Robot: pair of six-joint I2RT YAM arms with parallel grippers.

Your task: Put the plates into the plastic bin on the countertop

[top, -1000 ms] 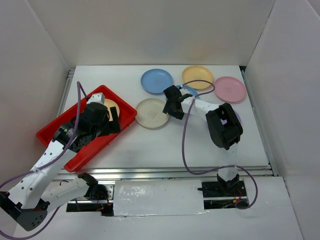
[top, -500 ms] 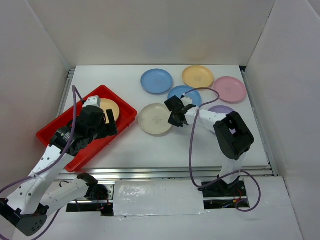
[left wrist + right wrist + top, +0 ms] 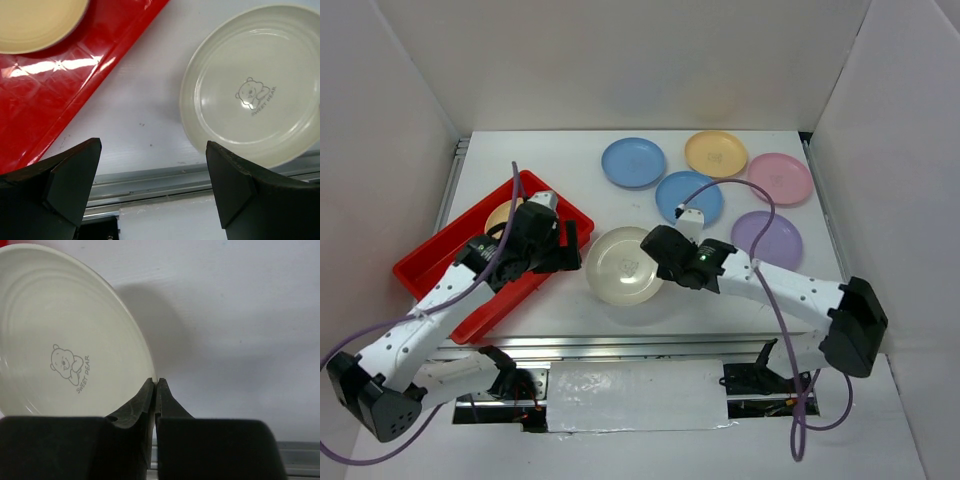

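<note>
Top external view, two entries. My right arm: raised, stretched leftward over the white countertop (image 3: 600, 312), right gripper (image 3: 657, 262) pinched tight on the rim of the cream plate (image 3: 620, 266), which is round, shallow, glossy plastic with a bear print and hangs in the air just beside the red plastic bin (image 3: 420, 272). My left arm: bent over that bin, left gripper (image 3: 572, 247) spread wide, holding nothing. Bin: rectangular, low-rimmed, one yellow-orange plate (image 3: 502, 216) inside.

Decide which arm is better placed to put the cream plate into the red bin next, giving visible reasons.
Right. The right gripper is shut on the cream plate near the red bin; the left gripper hangs open, empty.
</note>
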